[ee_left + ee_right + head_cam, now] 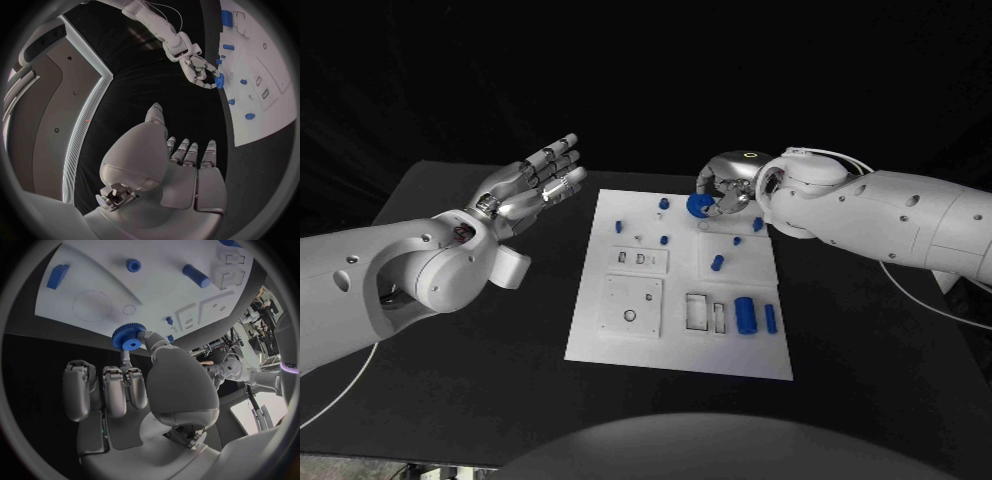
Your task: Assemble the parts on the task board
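Nearest the head camera, at about 6 o'clock of the black worktop (473, 400), lies the near edge of the white task board (678, 355), which runs lengthwise toward 12 o'clock. On its near half, toward 4 o'clock of the board, two blue cylinders (746, 314) lie side by side just beside a pair of rectangular cut-outs (707, 311), and a square plate with a round hole (632, 306) sits at about 7 o'clock. Farther up, a short blue peg (717, 263) lies near the middle of the board, and smaller blue parts (664, 203) are scattered toward its far end. The right robot hand (721, 190) hovers over the far right corner of the board, at about 1 o'clock, grasping a blue gear (700, 204) pinched between thumb and a fingertip; the right wrist view shows the gear (129, 336) toothed, with a raised hub, held above the board near a faint circular outline (91, 305), while the other fingers (115, 390) are curled. The left robot hand (531, 190) is released, holding nothing, palm raised with fingers extended and apart, above the worktop at about 10 o'clock, well clear of the board's left edge. From the left wrist view, that hand (181, 170) faces the right robot hand (200, 70) across the dark worktop.
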`<state>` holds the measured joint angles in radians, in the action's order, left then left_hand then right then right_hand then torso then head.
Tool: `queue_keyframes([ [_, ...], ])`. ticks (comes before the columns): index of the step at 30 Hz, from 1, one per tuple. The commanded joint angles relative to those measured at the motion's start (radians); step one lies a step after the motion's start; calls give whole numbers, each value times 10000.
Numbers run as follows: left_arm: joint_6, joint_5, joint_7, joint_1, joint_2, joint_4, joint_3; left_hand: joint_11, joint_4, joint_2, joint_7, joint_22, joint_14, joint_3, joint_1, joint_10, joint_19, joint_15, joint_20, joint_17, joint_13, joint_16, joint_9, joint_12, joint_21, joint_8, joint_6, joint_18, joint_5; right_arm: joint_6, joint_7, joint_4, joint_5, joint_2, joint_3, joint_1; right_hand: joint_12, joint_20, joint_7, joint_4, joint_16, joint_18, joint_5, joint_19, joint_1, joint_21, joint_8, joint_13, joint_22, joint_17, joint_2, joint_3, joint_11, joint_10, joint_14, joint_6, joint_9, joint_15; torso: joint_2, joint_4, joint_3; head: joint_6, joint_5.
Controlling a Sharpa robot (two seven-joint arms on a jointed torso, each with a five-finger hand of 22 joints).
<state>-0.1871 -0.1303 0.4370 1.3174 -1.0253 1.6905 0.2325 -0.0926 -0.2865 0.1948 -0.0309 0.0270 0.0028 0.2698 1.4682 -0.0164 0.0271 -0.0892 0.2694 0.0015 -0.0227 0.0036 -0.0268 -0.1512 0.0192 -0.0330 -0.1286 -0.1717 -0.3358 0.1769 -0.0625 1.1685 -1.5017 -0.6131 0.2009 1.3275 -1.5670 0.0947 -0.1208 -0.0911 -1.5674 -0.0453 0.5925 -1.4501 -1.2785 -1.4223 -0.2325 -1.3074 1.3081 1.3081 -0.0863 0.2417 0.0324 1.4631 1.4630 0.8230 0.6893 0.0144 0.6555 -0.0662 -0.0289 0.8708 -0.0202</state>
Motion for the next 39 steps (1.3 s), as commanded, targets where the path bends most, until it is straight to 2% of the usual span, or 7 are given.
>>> queue_keyframes([
  [1,233,21,20,5,49,6,-8,-93,-16,-2,50,-134,-28,-72,87,-3,-15,-82,58,-15,-17,-36,34,-69,52,-51,-36,-91,-55,-264,137,-44,23,251,-3,17,-38,11,100,-9,-34,22,55,97,94,68,43,-2634,2053,2627,29,72,5,1077,1078,159,441,12,10,2,4,18,-27],
  [8,287,21,-9,5,119,-7,-8,-94,-16,-2,50,-134,-28,-72,88,-3,-15,-84,59,-15,-17,-36,34,-70,53,-51,-36,-92,-55,-351,266,-369,73,947,-11,4,-38,18,89,0,-34,21,20,104,86,77,72,-2634,2051,2627,26,100,19,1077,1078,153,424,0,17,-4,8,18,-67],
  [18,290,21,-29,7,111,31,-8,-99,-19,-5,48,-131,-28,-71,96,-4,-9,-94,65,-15,-17,-36,34,-73,58,-52,-39,-92,-56,-516,416,-1176,88,1798,-21,-173,-38,33,68,25,-34,10,-67,138,68,121,127,-2634,2036,2627,22,156,44,1077,1078,160,386,-21,17,-8,3,18,-16],
  [25,297,21,-39,9,87,59,-8,-108,-22,-9,51,-129,-28,-70,110,-7,-5,-108,76,-15,-19,-36,32,-86,62,-56,-48,-93,-60,-637,439,-1524,119,2075,-30,-262,-38,49,47,42,-34,3,-140,164,65,155,198,-2634,2025,2627,9,200,62,1077,1078,143,336,-41,6,8,-8,18,7],
  [32,313,21,-46,10,102,68,-8,-126,-18,-11,75,-127,-28,-75,145,-11,2,-131,94,-15,-20,-36,30,-96,68,-62,-60,-93,-88,-801,418,-1755,129,2270,-33,-305,-38,78,4,47,-34,-10,-207,205,98,208,386,-2634,2009,2627,-15,286,93,1077,1078,69,188,-69,5,6,-3,18,11],
  [39,300,21,-57,11,85,88,-8,-133,-15,-15,93,-126,-28,-78,166,-13,5,-141,101,-15,-20,-36,29,-102,70,-66,-67,-93,-100,-809,467,-1951,142,2416,-34,-340,-38,88,-3,52,-34,-18,-220,233,97,243,444,-2634,1998,2627,-8,327,99,1077,1078,59,136,-79,9,7,-3,18,16],
])
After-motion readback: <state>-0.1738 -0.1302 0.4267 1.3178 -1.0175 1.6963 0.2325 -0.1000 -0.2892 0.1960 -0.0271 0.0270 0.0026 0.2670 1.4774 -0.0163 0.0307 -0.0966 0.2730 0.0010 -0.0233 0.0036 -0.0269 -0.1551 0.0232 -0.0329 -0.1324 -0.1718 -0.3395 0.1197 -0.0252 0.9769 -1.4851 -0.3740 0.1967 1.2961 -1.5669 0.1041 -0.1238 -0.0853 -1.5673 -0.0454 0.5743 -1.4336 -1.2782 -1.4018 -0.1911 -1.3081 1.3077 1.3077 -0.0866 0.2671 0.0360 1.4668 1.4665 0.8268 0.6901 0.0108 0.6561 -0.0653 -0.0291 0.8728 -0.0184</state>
